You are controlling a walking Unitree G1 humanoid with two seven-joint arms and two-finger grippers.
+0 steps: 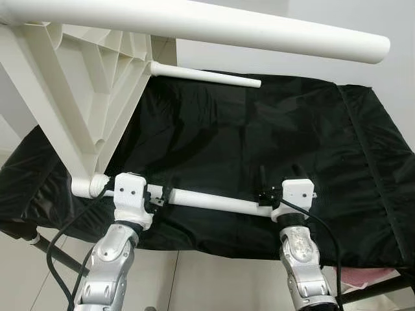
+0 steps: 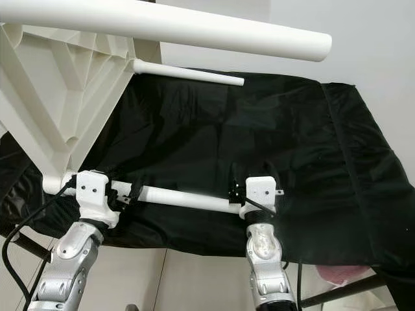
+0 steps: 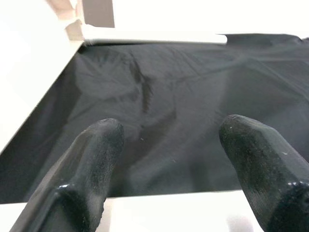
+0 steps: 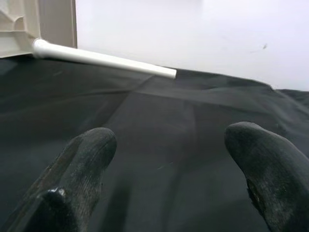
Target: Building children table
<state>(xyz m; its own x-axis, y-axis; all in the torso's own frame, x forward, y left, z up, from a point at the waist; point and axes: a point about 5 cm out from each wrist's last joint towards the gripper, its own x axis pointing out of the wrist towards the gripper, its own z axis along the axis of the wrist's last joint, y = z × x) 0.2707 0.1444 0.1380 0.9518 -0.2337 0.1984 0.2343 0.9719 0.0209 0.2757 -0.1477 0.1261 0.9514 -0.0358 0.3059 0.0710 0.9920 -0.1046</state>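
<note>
The white plastic children table (image 1: 71,84) is tipped on its side at the left over a black cloth. Three white legs stick out of it to the right: a thick one overhead (image 1: 227,26), a far one (image 1: 207,74) and a near one (image 1: 214,202). My left gripper (image 1: 161,195) is on the near leg close to its corner socket. Its fingers (image 3: 91,164) are spread, and the leg (image 3: 169,210) runs across under them. My right gripper (image 1: 266,193) is at that leg's free end, open, with its fingers (image 4: 82,164) pointing over the cloth toward the far leg (image 4: 104,59).
The black cloth (image 1: 259,129) covers a low platform with a white wall behind it. A black frame tube (image 1: 55,253) runs along the front left. Something pink (image 1: 363,278) shows under the cloth's front right corner, above pale floor.
</note>
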